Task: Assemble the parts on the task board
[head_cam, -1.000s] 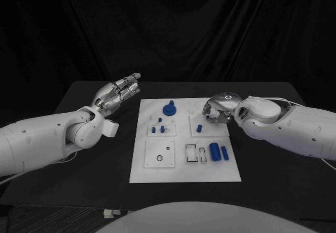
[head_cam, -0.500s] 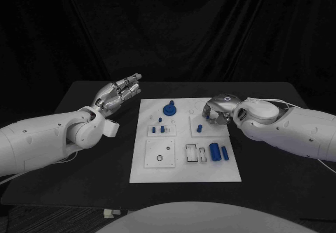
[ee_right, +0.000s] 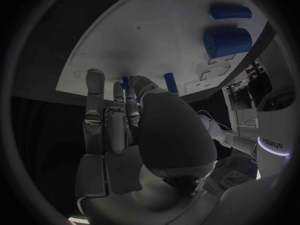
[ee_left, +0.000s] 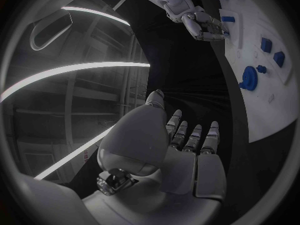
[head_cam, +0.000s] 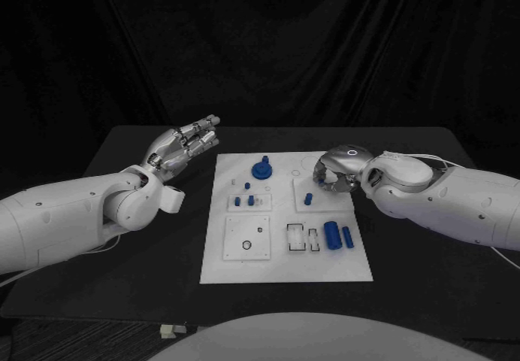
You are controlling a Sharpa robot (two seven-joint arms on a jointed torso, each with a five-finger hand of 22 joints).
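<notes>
Two blue cylinders (head_cam: 339,235) lie lengthwise; right hand (head_cam: 333,175) grip unclear, left hand (head_cam: 182,144) spread, empty.

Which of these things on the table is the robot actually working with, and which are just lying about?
Part of the job:
task board
blue knob
small blue pegs
blue peg near the right hand
two blue cylinders
left hand, raised beside the board, holding nothing

Just there:
black table
dark curtain behind
</notes>
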